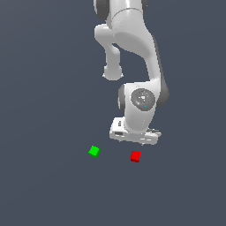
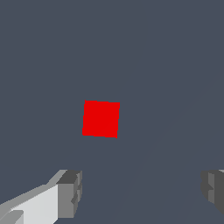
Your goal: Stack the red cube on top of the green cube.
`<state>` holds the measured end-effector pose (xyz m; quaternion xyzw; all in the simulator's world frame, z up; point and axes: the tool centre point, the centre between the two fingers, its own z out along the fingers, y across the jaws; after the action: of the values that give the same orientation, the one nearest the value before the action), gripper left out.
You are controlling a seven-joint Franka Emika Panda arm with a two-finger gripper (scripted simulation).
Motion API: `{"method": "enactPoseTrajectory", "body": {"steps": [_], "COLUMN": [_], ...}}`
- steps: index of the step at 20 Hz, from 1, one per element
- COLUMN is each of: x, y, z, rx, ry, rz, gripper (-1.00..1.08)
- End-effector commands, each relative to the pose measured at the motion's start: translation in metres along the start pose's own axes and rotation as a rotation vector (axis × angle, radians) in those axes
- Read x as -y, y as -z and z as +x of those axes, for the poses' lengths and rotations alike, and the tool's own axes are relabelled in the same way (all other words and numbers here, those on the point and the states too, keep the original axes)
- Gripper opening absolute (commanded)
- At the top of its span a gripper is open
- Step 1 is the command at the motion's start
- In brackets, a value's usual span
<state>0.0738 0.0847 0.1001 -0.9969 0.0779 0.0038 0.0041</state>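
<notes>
Tool [image 2: 140, 192] spread above red cube [image 2: 101, 119]; green cube [image 1: 94, 151] apart.

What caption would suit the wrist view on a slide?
Open gripper poised above the red cube on a bare grey floor, fingers spread and not yet around it.

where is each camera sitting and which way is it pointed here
Exterior view: off the arm, raised, looking down at the dark floor; it shows the arm's white links and wrist, with the gripper mostly hidden behind the hand, the green cube and the red cube.
Wrist view: on the wrist, looking down past two spread grey fingertips at the floor; the gripper is open and empty, and the red cube lies ahead of it, not between the tips.
Shared: the red cube, the gripper and the floor; the green cube shows only in the exterior view.
</notes>
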Motion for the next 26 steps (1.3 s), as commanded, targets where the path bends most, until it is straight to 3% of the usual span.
{"method": "enactPoseTrajectory", "body": {"steps": [1,12,26], "x": [0.01,0.03,0.032], "y": [-0.009,-0.027,-0.048], "z": [0.01,0.033,0.036], "rx": [-0.003,-0.008,-0.008], "ry": [-0.022,-0.07,-0.076], "rz": [-0.002,-0.007,-0.007], "gripper": [1.0,1.0,1.0]}}
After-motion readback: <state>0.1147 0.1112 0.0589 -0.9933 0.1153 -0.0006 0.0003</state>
